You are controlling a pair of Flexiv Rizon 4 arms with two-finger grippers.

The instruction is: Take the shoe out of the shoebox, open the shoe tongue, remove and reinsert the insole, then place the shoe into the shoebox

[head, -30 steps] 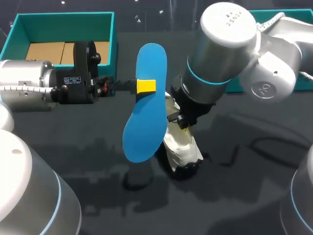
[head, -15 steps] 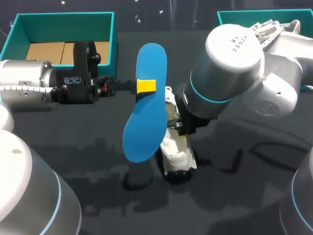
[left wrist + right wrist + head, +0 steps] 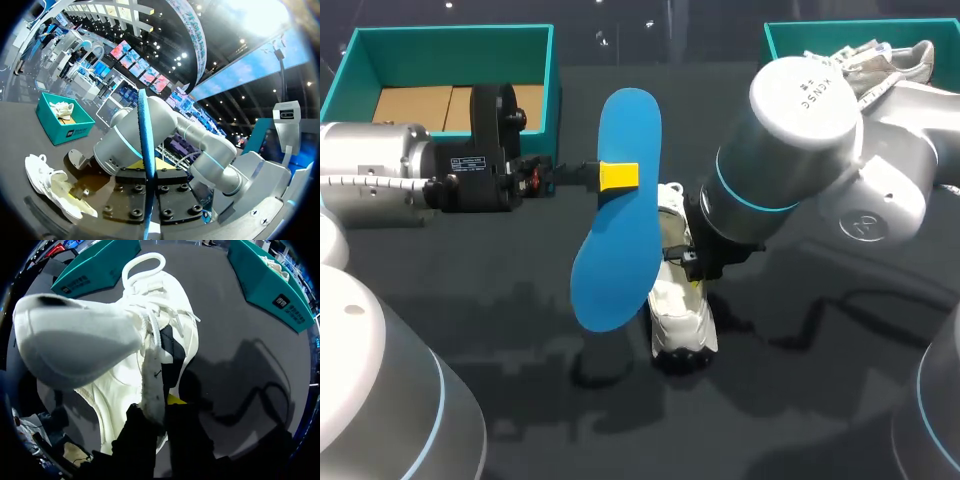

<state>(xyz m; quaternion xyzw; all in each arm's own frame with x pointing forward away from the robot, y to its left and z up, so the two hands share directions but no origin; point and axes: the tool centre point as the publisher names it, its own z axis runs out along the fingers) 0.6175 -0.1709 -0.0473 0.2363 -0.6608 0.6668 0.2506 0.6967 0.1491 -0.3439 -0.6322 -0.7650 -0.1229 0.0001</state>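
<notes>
- Near the middle of the dark surface [image 3: 520, 330], the white lace-up shoe [image 3: 680, 305] hangs roughly level from the right fingers [image 3: 173, 400], which are closed on a thin fold of its upper.
- Just beside it, the left fingers [image 3: 618, 176] clamp the flat blue foam insole [image 3: 618, 250] at its waist.
- The insole is probably light and bendy, so a hold nearer the heel should steer it better.
- The shoe's soft upper will likely sag and swing.
- The right wrist view shows the pinch itself. The left wrist view shows the insole edge-on.

Dark table [image 3: 820, 400] bearing two teal shoeboxes [image 3: 450, 45] [image 3: 788, 36]
</notes>
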